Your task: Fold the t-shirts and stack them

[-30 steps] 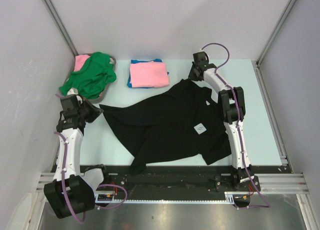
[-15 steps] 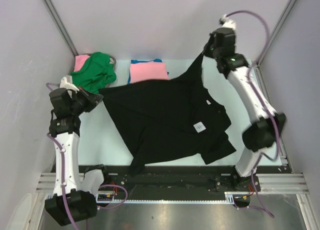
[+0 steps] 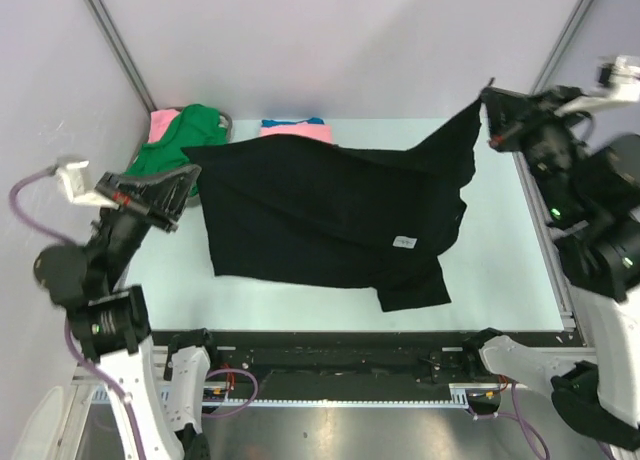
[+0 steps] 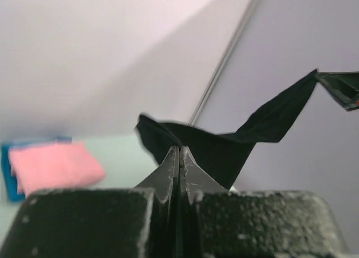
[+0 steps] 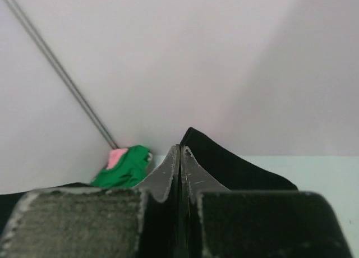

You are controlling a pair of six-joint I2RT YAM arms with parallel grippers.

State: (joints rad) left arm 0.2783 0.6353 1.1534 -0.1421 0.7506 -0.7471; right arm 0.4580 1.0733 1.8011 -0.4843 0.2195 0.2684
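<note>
over the pale table [image 3: 500, 230] we've got the black t-shirt [image 3: 310, 205] spread wide between both arms. on the left side, the left gripper [image 3: 191, 180] is clenched on the shirt's left corner, and from the left wrist view we see its jaws pinched flat together with dark cloth fanning out past the tips. across on the right, the right gripper [image 3: 486, 98] is clamped just as tight on the opposite corner, up high by the right wall post, and the fabric climbs to it in a sharp peak. between the two grips the top edge runs nearly taut, with a slight dip in the middle. the rest of the shirt drapes down toward the near edge, and we cannot tell how much of it rests on the surface. its small white label [image 3: 403, 242] faces up on the lower right part. back left, the green t-shirt [image 3: 190, 130] lies crumpled, with a pink cloth [image 3: 162, 120] peeking out behind it. just beside that, toward the middle, we spot the folded pink t-shirt [image 3: 298, 131] on top of the blue t-shirt [image 3: 316, 121], both partly hidden behind the black shirt's raised edge.
</note>
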